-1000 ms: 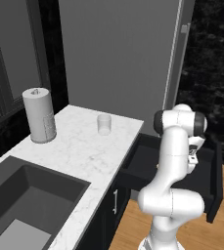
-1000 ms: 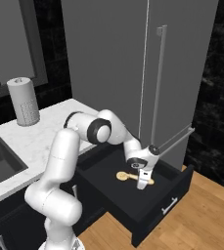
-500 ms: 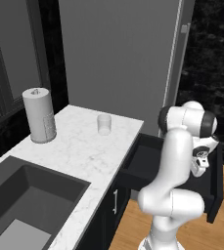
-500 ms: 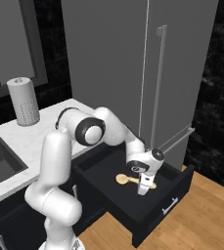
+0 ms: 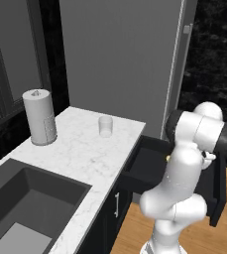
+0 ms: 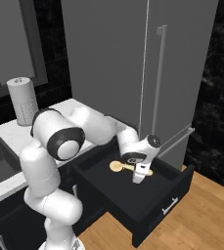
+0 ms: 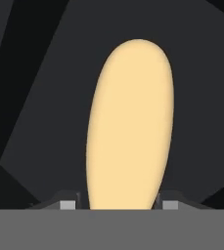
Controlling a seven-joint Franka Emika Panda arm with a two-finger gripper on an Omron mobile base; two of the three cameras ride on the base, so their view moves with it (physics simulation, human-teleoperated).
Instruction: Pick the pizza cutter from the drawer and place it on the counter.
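The tan-yellow pizza cutter (image 6: 117, 166) is held in my gripper just off the floor of the open black drawer (image 6: 168, 194), its round disc toward the counter side. My gripper (image 6: 139, 177) is lowered into the drawer and holds the cutter's handle. In the hand view the handle (image 7: 130, 127) runs up from between my fingertips (image 7: 68, 205), and the gripper (image 7: 119, 205) is closed on it, one finger on each side of the handle. The white marble counter (image 5: 85, 154) lies left of the drawer (image 5: 144, 166). In the left base view my own arm hides the hand.
A translucent cup (image 5: 105, 126) and a paper towel roll (image 5: 39, 116) stand on the counter; the roll (image 6: 23, 100) also shows from the right. A dark sink (image 5: 30, 198) is cut into the slab. A tall grey fridge (image 6: 133, 73) rises behind the drawer.
The arm has drawn back and up a little, lifting the cutter by its handle. The cutter has moved with the gripper.
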